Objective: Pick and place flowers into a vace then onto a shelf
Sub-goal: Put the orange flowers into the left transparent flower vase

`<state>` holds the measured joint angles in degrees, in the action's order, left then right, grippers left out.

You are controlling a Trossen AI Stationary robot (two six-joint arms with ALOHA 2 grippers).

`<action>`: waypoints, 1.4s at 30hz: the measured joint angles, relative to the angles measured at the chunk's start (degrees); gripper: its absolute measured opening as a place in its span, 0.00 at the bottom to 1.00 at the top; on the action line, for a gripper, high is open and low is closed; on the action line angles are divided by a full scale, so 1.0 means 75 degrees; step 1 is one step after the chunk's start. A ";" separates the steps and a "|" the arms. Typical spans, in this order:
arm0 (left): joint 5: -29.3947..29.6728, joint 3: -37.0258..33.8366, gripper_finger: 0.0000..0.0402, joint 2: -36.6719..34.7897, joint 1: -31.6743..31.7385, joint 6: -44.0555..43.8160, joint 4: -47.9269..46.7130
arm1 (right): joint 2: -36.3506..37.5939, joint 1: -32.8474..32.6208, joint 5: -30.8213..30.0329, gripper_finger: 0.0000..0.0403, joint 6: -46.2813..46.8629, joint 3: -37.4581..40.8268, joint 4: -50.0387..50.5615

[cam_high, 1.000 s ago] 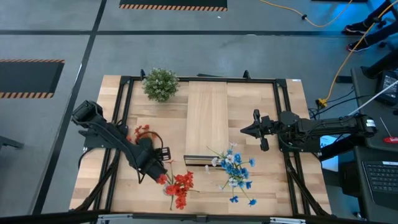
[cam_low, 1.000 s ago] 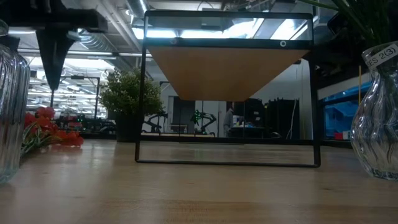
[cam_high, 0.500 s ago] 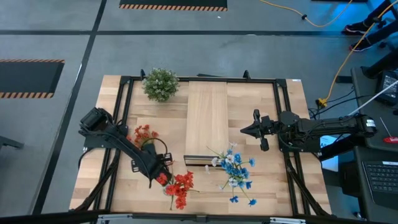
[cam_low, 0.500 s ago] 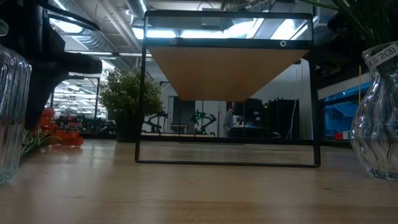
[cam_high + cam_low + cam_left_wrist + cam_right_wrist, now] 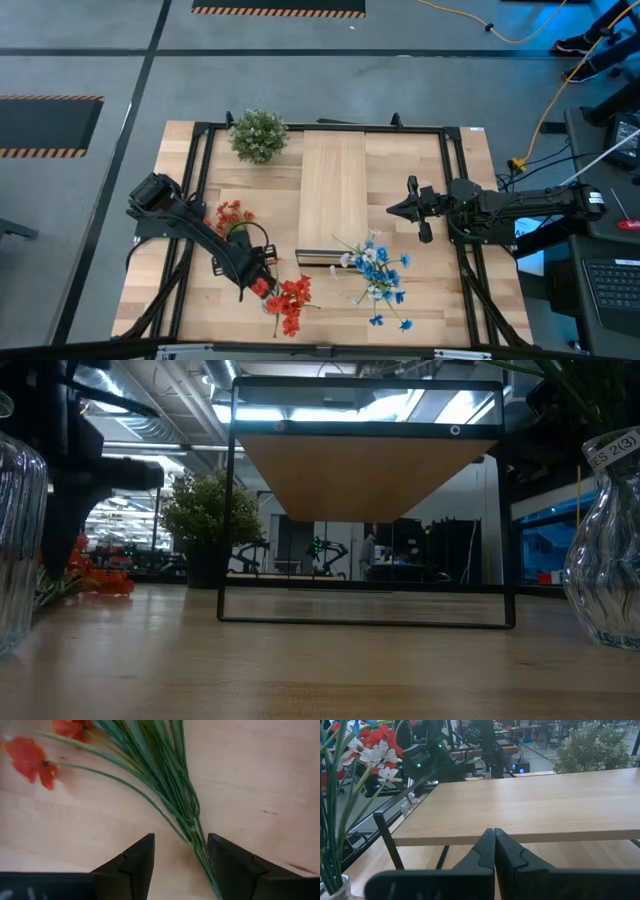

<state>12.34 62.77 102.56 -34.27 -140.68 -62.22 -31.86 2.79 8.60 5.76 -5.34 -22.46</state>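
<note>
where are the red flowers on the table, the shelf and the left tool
red flowers [image 5: 231, 214]: high view, on the blooms of the spray lying flat on the table.
shelf [image 5: 333, 195]: high view, middle of its pale wood top.
left tool [image 5: 181, 854]: left wrist view, midway between its two dark fingertips, around the green stems.
</note>
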 joint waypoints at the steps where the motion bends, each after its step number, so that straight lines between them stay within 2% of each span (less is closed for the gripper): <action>1: 0.0012 -0.0099 0.44 0.0000 0.0016 -0.0019 0.0173 | 0.0000 -0.0002 0.0000 0.00 -0.0002 0.0000 0.0000; 6: 0.0409 -0.0501 0.44 0.0003 0.0169 -0.0058 0.0657 | 0.0000 0.0000 0.0000 0.00 -0.0003 0.0000 0.0002; 14: 0.0464 -0.1043 0.44 -0.0050 0.0245 -0.0029 0.1156 | 0.0000 -0.0003 0.0000 0.00 -0.0006 0.0000 0.0000; 28: 0.0597 -0.1112 0.43 -0.0020 0.0248 0.0184 0.1099 | 0.0003 -0.0001 0.0000 0.00 -0.0023 -0.0001 0.0000; 32: 0.0851 -0.1129 0.38 -0.0010 0.0245 0.0329 0.1025 | 0.0003 0.0000 0.0000 0.00 -0.0009 -0.0001 0.0000; 42: 0.1167 -0.1463 0.18 -0.0026 0.0225 0.0725 0.1126 | 0.0003 -0.0001 0.0000 0.00 -0.0003 0.0000 0.0000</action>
<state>21.09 51.80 102.37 -32.58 -135.24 -53.78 -31.83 2.78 8.60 5.74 -5.34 -22.46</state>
